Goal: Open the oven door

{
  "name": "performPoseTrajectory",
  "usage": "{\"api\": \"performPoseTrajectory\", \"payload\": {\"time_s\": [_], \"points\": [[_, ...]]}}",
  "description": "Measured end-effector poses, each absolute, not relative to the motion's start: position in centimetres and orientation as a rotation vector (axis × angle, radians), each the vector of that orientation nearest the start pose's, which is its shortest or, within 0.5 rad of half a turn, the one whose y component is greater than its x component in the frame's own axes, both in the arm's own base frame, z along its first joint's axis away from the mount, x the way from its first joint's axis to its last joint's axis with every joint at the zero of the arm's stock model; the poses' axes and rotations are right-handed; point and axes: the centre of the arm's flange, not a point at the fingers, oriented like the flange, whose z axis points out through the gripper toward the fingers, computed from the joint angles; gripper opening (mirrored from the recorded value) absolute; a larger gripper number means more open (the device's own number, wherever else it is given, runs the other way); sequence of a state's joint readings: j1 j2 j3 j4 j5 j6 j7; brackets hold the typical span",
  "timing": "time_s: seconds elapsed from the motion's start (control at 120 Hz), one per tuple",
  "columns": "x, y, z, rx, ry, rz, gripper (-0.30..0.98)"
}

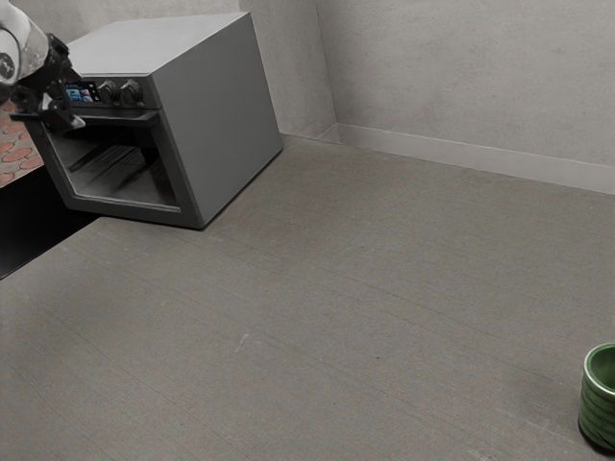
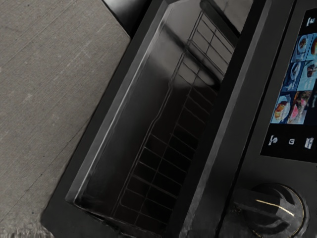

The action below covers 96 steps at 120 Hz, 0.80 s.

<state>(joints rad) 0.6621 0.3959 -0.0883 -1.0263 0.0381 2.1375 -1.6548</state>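
At the exterior view's far left, reddish floor tiles [image 1: 14,149] lie beyond the dark side of the worktop [image 1: 365,288]. The pale arm [image 1: 21,48] comes in above, and its black gripper [image 1: 58,108] is at the upper left part of the oven door [image 1: 144,192], in front of the handle [image 1: 125,118]; contact is unclear. I cannot tell whether the fingers are spread or pressed together.

The door is at the front of the oven [image 1: 216,106], below the control panel: a dark frame around a see-through glass pane with soft reflections, a straight dark handle running along its top. Behind the glass, the wrist view shows a thin wire rack [image 2: 148,183] in a dark cavity.

Over the door, the display [image 1: 83,92] carries small food pictures on blue; beside them, in the wrist view, sit pale icons and a character that reads like "G". The other signs are too small to read. Next come two dark round knobs [image 1: 120,93]; the one close up bears a pale gold line. The oven's grey side and lighter top follow, then the plain wall [image 1: 461,77] with its pale baseboard [image 1: 461,157], and, at the right edge, a ribbed green cup [image 1: 596,413] on the worktop
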Motion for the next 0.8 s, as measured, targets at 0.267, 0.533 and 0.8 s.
{"api": "performPoseTrajectory", "payload": {"time_s": [0.267,0.533,0.8], "points": [[57.9,41.5,70.4,1.193,2.282,0.939,0.68],[57.9,43.2,69.2,1.225,2.263,0.963,0.68],[56.4,45.4,68.9,1.227,2.276,0.991,0.68]]}}
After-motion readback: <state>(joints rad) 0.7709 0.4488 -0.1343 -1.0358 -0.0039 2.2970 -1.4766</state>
